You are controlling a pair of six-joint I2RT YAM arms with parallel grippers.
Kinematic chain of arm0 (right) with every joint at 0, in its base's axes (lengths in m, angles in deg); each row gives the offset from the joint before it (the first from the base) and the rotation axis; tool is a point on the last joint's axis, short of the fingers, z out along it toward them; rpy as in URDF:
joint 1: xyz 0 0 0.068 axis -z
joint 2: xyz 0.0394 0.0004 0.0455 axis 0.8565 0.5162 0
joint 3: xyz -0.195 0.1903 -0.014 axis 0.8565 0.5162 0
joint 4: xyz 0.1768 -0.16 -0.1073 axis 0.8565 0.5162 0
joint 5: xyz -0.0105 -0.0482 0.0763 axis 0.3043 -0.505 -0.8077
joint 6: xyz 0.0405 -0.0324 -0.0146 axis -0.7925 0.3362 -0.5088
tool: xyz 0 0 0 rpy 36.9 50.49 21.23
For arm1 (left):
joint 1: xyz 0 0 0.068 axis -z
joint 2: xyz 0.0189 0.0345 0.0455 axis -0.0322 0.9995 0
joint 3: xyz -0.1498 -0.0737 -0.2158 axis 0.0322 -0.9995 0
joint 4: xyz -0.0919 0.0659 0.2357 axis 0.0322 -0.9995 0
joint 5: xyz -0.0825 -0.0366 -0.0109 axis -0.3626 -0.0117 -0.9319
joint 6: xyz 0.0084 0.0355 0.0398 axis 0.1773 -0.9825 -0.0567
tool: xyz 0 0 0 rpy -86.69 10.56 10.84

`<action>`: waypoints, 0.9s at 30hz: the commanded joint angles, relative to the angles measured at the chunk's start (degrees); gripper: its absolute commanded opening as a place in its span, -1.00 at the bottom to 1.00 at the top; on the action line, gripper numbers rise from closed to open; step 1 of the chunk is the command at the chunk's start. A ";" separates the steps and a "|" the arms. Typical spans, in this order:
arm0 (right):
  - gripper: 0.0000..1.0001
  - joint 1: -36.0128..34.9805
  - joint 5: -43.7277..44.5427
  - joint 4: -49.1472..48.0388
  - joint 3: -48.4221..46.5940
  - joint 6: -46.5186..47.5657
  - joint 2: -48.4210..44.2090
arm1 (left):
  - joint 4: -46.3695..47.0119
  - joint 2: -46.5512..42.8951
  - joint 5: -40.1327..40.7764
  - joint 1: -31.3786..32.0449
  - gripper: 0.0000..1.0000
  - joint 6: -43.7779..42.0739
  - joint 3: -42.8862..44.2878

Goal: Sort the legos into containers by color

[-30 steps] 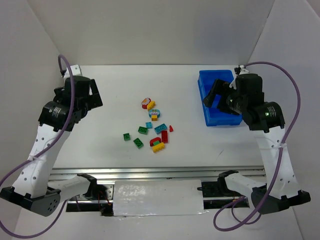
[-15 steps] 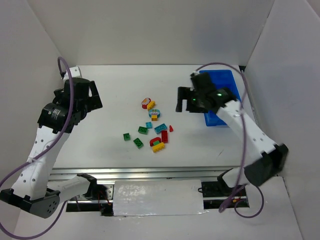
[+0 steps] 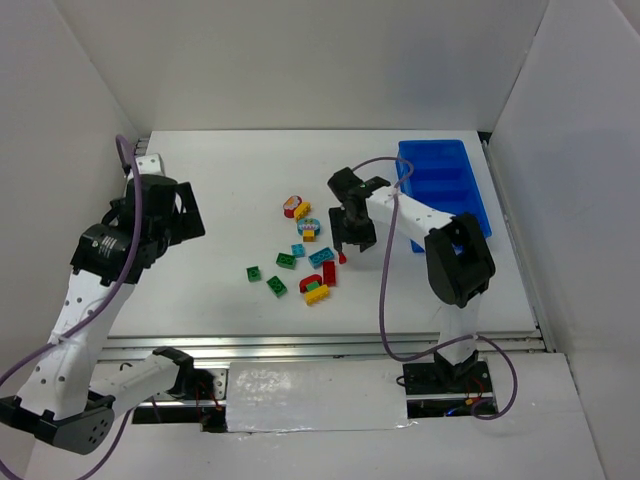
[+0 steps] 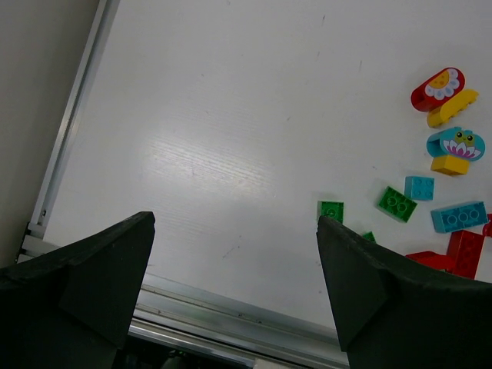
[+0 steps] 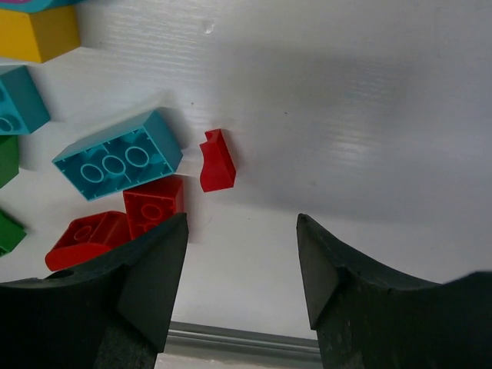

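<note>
Legos [image 3: 305,250] loose on the white, faintly grained table [image 4: 231,115], all beyond and to the right of the left gripper [image 4: 234,223], its dark wedge-shaped fingers [image 4: 100,269] spread wide around nothing. Glossy moulded plastic, crisp-edged, most with studs on top. Farthest from those fingers, a red oval piece [image 4: 437,87] printed with a white flower, touching a yellow curved piece [image 4: 453,108]. Next, a teal arch [image 4: 456,144] with a small printed picture, resting against a yellow block [image 4: 450,164]. Closer in, a small teal square [image 4: 419,187] and a green brick [image 4: 397,203]. Right gripper [image 5: 242,231] low over the same scatter, fingers parted with bare table in the gap, pinching nothing. Just ahead of that gap, a small smooth red sloped piece [image 5: 217,161]. To its left and almost touching, a long teal brick [image 5: 119,156] with round rings on its face. By the left fingertip, a red oblong brick [image 5: 154,204] and a red rounded piece [image 5: 88,237]. Off to the right of these fingers, the bright-blue bin [image 3: 440,148]: rectangular, shiny, crossed by dividers.
</note>
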 commanded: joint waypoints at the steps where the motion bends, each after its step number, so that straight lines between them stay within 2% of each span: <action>1: 0.31 -1.12 -0.12 -2.84 -0.88 -0.79 1.35 | -0.52 -1.65 -0.53 0.04 0.99 1.00 -0.14; 8: 0.28 -1.83 -2.14 -5.22 -0.26 -1.23 5.22 | -1.22 -2.45 0.52 0.04 0.99 -0.32 -0.31; 12: 0.24 -1.83 -0.48 -5.05 -1.23 -1.58 7.59 | -1.40 -2.36 0.08 0.04 0.99 -1.02 -0.05; 17: 0.21 -1.74 -1.09 -6.54 0.78 -1.76 7.34 | -1.58 -2.45 0.52 0.04 0.99 -2.07 0.04; 20: 0.06 -1.91 -1.18 -6.80 1.14 -1.67 8.20 | -1.23 -2.62 0.44 0.04 0.99 -2.43 -0.49; 22: -0.27 -1.83 -1.44 -6.72 0.71 -1.41 8.91 | -1.05 -2.71 0.35 0.04 0.99 -2.51 -0.66; 23: -0.39 -1.91 -1.35 -6.63 0.53 -1.41 9.26 | -1.05 -2.71 0.17 0.04 0.99 -2.60 -0.66; 25: -0.47 -1.83 -1.35 -6.89 0.97 -1.49 9.01 | -1.05 -2.71 0.17 0.04 0.99 -2.95 -0.58; 26: -0.57 -1.83 -1.18 -6.80 0.97 -1.58 8.31 | -1.05 -2.71 0.35 0.04 0.99 -3.04 -0.58; 27: -0.75 -1.83 -1.00 -6.63 0.88 -1.76 7.60 | -0.88 -2.71 0.35 0.04 0.99 -3.13 -0.58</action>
